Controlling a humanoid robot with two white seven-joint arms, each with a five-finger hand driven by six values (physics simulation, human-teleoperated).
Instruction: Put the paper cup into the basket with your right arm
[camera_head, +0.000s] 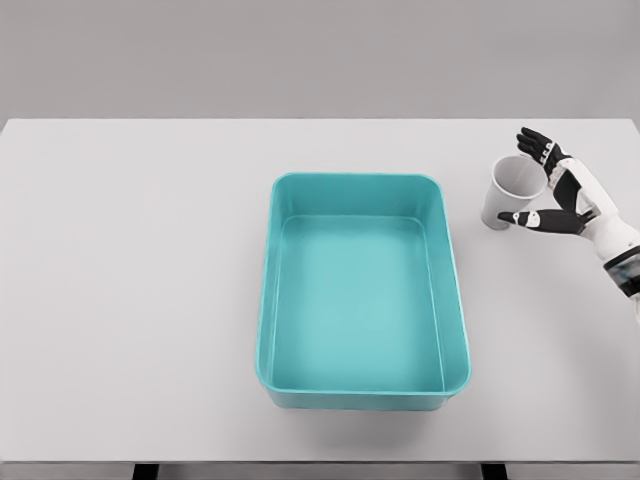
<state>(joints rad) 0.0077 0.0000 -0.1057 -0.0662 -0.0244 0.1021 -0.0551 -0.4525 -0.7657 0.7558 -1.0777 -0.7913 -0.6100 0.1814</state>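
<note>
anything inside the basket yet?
No. The teal basket shows only its bare floor, fully in view. The paper cup stands outside, to its right, with the right hand open around it.

Bare table lies between paper cup and basket — only the basket's near wall rises in between.

We count one teal rectangular basket, standing on one white table. We count one white paper cup, upright on that table. We count one robot hand in view, the right hand, on one white arm
</note>
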